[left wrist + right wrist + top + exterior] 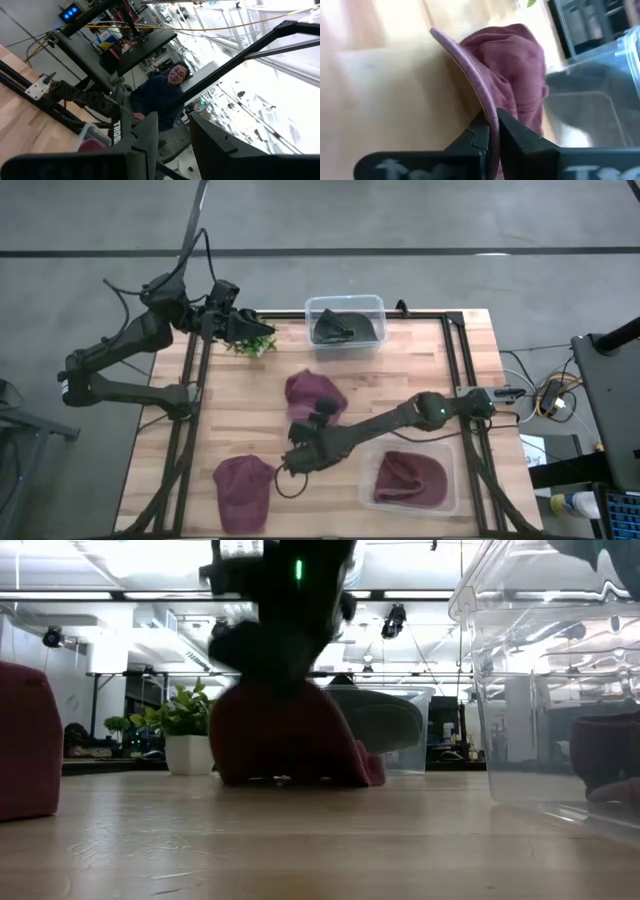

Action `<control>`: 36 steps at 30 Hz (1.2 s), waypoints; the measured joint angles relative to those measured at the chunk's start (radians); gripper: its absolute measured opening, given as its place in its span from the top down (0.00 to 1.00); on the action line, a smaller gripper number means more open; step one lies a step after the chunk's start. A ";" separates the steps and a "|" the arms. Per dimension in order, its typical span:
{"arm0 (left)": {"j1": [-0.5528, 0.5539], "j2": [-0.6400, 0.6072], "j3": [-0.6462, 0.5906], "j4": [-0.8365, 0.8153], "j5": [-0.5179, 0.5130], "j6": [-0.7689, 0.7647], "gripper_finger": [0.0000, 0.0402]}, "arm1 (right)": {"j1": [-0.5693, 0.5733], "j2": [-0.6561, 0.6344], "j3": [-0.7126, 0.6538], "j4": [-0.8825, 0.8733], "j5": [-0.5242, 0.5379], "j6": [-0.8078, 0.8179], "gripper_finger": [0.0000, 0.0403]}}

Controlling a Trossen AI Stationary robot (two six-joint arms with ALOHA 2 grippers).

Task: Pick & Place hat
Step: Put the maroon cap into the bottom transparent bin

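A maroon hat (315, 392) lies mid-table, and my right gripper (303, 435) is shut on its near side. The right wrist view shows this hat (515, 65) edge-on, the gripper (492, 117) closed on its brim. In the low view the gripper (285, 650) comes down from above onto the hat (285, 735). A second maroon hat (243, 485) lies flat near the left front corner. A third maroon hat (410, 478) sits in the near clear bin. My left gripper (240, 328) is open, raised by the far left edge; its fingers (150, 135) face the room. My right gripper pinches the middle hat's brim (481, 97) between its two fingers, which lie across the brim's edge. It comes from above, slanting in from the table's near right. The hat's crown bulges beyond the fingers, and its lower edge (290, 778) rests on the table.
A clear bin (345, 320) at the far edge holds a dark hat. The near right clear bin (450, 490) stands close to the right arm. A small potted plant (255, 345) sits by the left gripper. A person (165, 92) sits beyond the table.
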 joint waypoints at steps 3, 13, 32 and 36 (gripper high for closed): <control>0.001 0.000 0.000 0.025 -0.001 -0.029 0.74 | 0.026 -0.052 0.066 -0.014 -0.017 0.027 0.98; 0.002 -0.008 0.031 0.068 0.000 -0.041 0.74 | 0.066 -0.415 0.019 -0.018 -0.005 0.223 0.98; 0.003 -0.012 0.045 0.153 -0.099 0.042 0.74 | 0.356 -0.810 -0.010 0.005 0.662 0.334 0.98; 0.003 -0.013 0.046 0.201 -0.136 0.042 0.74 | 0.405 -0.870 -0.015 -0.021 0.768 0.276 0.98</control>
